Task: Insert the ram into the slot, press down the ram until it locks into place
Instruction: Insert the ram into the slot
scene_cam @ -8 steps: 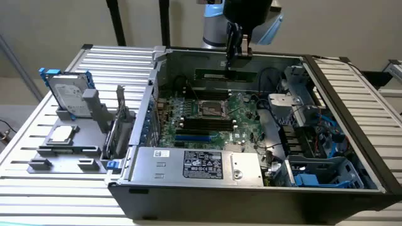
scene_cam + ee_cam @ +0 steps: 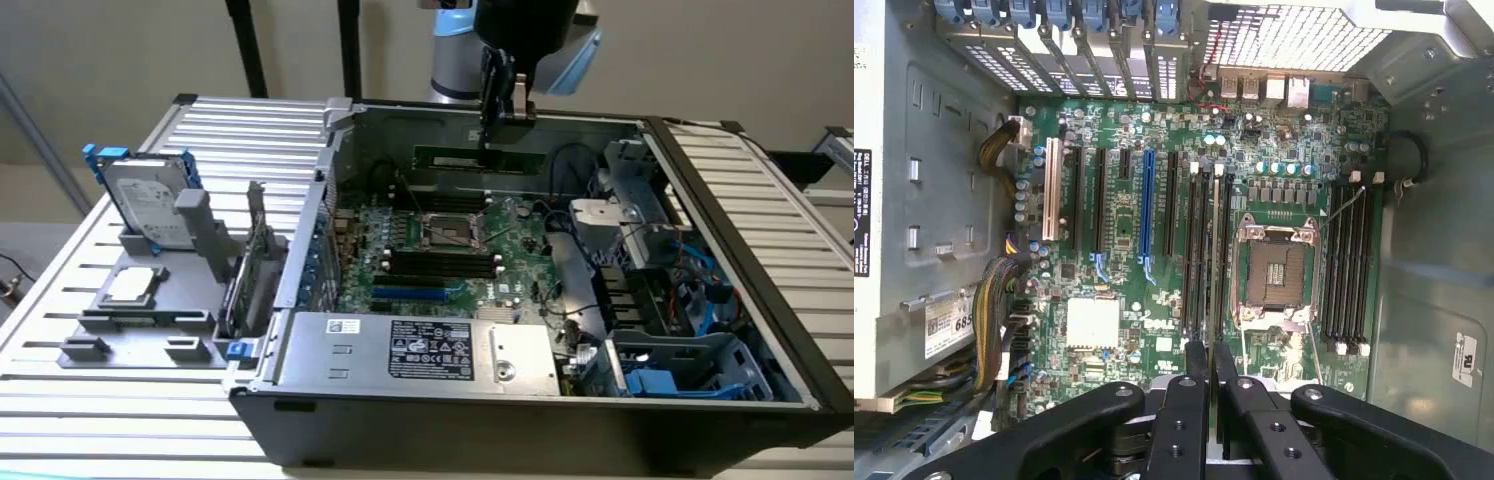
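Ram (image 2: 447,157) clamped in jaws at 12 o'clock above CPU socket (image 2: 451,232); insert step pending, likely needs aligning over memory slot (image 2: 441,262).

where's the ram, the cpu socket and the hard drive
ram (image 2: 447,157): exterior view, its green face
cpu socket (image 2: 1274,265): wrist view, its centre
hard drive (image 2: 144,200): exterior view, its grey face

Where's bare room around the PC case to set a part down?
Bare slatted table on the camera side of the gray fixture, and beyond the hard drive. Crowded inside the case: motherboard, cables, drive cage, and the gripper holding the ram above.
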Robot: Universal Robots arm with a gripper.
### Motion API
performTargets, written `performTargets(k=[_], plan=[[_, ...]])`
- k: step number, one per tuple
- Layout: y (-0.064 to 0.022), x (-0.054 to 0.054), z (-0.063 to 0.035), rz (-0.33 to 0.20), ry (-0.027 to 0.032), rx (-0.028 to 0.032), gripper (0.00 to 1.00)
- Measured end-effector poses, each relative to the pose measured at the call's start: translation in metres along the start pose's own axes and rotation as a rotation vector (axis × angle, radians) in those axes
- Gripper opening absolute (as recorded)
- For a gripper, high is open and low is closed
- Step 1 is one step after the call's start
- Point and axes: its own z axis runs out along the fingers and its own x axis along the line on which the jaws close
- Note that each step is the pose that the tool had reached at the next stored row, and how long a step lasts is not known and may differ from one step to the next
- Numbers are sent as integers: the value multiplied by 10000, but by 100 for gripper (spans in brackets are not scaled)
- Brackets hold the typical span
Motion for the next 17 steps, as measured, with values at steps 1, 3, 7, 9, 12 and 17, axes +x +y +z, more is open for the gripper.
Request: performTargets(k=[1, 3, 7, 9, 12, 17], plan=[[0, 0, 0, 0, 0, 0, 14], [0, 0, 0, 0, 0, 0, 14], [0, 0, 4, -1, 4, 7, 14], [8, 0, 36, -2, 9, 67, 14], [51, 0, 94, -2, 10, 115, 14], [195, -3, 190, 5, 9, 120, 14]])
